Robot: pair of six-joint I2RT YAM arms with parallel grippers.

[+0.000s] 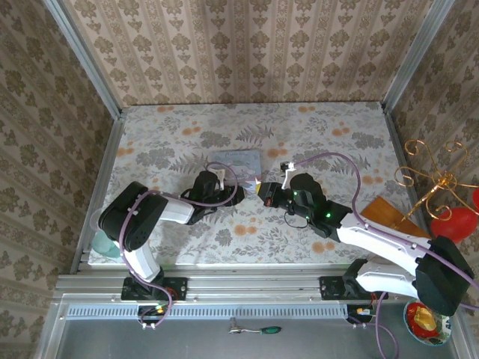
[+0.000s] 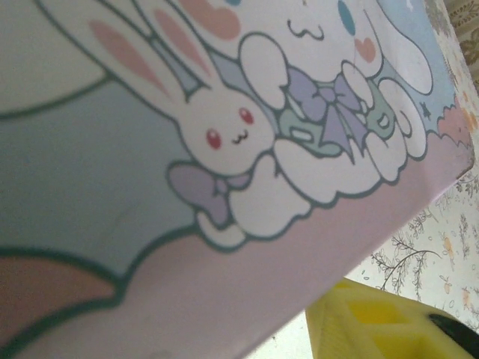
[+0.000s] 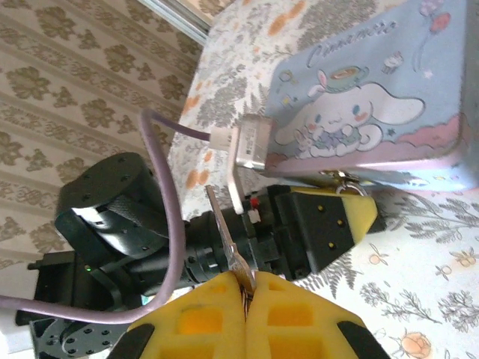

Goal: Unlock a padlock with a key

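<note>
Two steps look done, judging from how things lie: a key is gripped, and both hands have been brought to the lock. The right hand [image 3: 251, 288] has its yellow pads pressed together. A thin, flat, brownish metal key [image 3: 228, 232] stands out of the seam between them. I take it for the key seen edge-on, as its teeth are too small to make out.

It points toward the near edge of the pale-blue rectangular cartoon-printed tin [image 3: 374, 90], which lies flat on the floral-patterned worktop [image 1: 322, 134]. The tiny dark padlock with a silvery shackle [image 3: 343, 182] sits right at that edge of the tin, just beside the yellow tip of the left hand [image 3: 359, 213].

The left hand's fingers are apart, not clamped on the padlock. The right wrist view shows it side-on, and its own camera looks at the tin's lid from very close, with one yellow finger [image 2: 374, 321] at the bottom.

The key's tip is apart from the padlock, so seating it in the keyhole, turning it and freeing the shackle are not yet done. The padlock shows as a small dark body with a bright loop above. Its keyhole cannot be made out, nor whether the shackle is latched.
</note>
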